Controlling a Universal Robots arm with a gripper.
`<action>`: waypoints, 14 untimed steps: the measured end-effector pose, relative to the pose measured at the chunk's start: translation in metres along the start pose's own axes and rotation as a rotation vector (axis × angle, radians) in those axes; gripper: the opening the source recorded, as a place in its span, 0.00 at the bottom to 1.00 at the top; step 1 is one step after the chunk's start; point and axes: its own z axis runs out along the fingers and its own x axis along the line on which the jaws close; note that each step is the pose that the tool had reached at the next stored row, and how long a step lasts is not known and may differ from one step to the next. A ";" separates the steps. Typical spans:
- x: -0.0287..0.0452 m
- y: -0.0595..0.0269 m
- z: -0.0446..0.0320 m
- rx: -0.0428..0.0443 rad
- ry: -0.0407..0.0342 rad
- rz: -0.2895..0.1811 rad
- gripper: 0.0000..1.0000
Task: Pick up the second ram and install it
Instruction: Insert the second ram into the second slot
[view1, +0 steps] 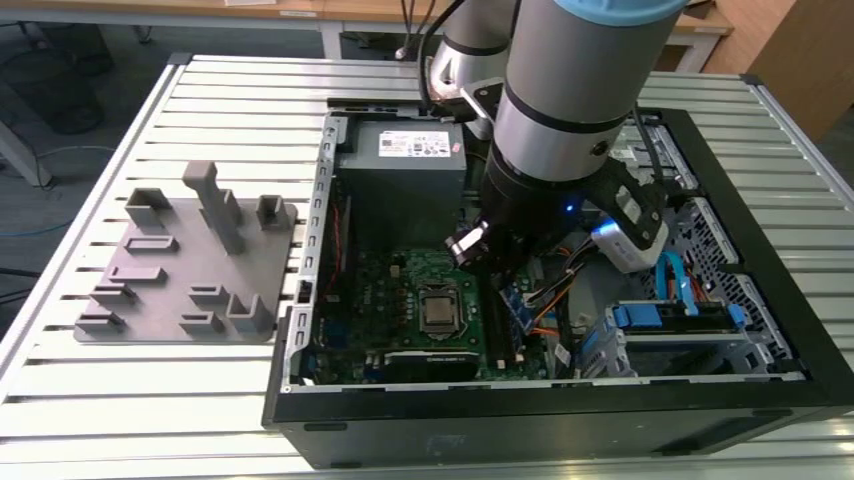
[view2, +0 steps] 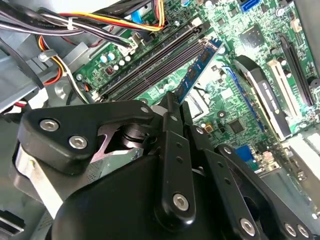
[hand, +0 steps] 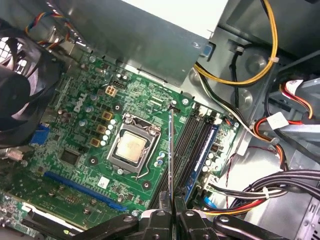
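My fingers pinch the second ram, a slim blue circuit-board stick, apparently just above the long black slots of the green motherboard. I judge it light, stiff and fragile: grip the flat faces, never flex it.

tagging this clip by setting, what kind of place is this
Likely a robotics lab: an open computer case on a slatted metal table, the arm's tool holding the second ram.

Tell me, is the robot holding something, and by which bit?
Yes. The gripper pinches the second ram, the thin blue stick, by its flat sides at one end, above the green motherboard.
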 end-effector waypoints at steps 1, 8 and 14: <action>0.0000 0.0000 0.0000 0.0001 -0.0001 0.006 0.14; 0.0000 0.0000 0.0001 0.0007 -0.0007 0.026 0.14; 0.0000 0.0000 0.0001 0.0012 -0.0014 0.049 0.14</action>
